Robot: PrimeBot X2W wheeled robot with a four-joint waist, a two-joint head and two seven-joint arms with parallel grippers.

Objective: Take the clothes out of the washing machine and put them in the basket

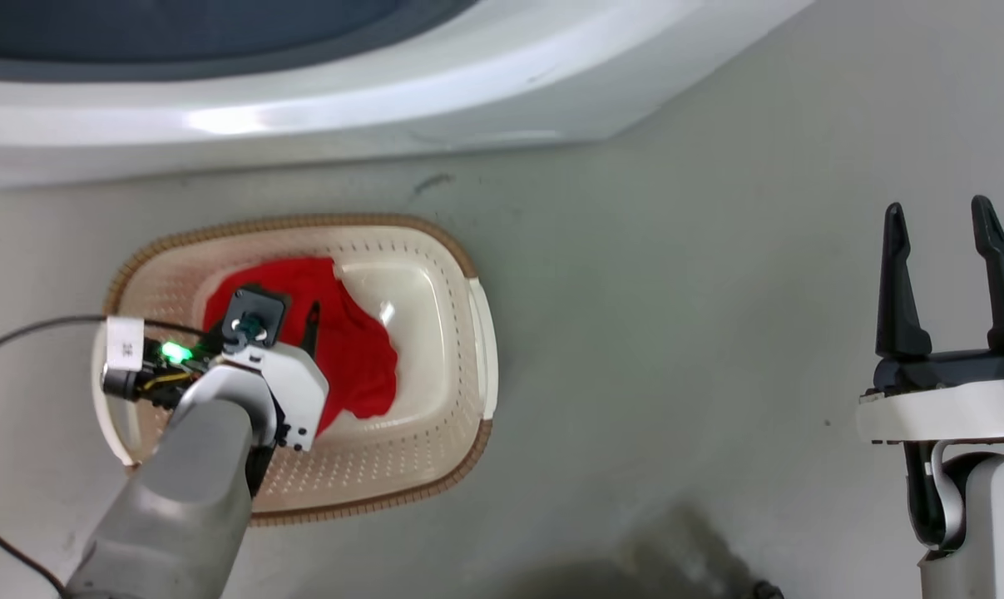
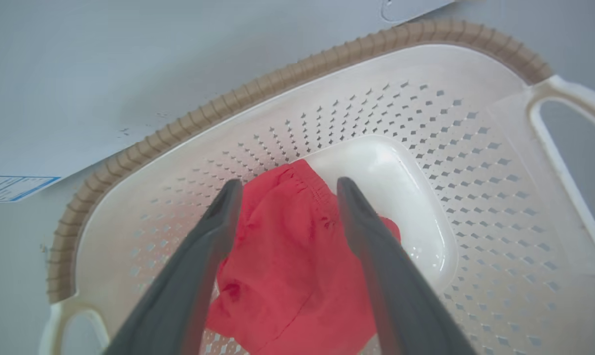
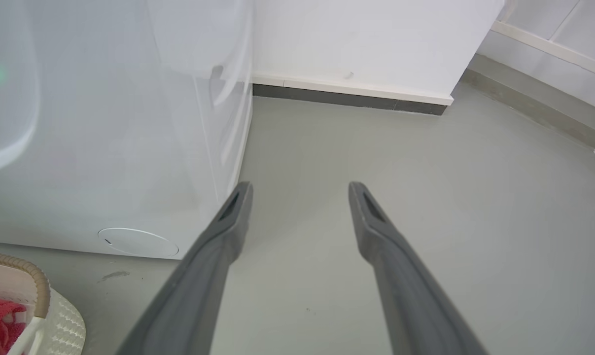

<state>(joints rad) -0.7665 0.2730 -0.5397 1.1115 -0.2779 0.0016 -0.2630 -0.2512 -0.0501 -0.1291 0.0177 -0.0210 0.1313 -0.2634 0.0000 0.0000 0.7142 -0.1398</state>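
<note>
Left gripper [image 2: 288, 185], long dark fingers spread, empty, poised over cream perforated plastic basket [image 2: 425, 113]. Soft bright red fabric garment [image 2: 287, 266] lies crumpled inside basket. Judged light, limp, easily bunched; pinch raised fold or gathered waistband. Right gripper [image 1: 938, 205] spread, empty, well right of basket

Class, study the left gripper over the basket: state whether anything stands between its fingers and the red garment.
Nothing visible does. The left gripper is open directly above the red garment, which already lies inside the basket. No other thing covers the fabric, and the way down past the basket's rim is free.
</note>
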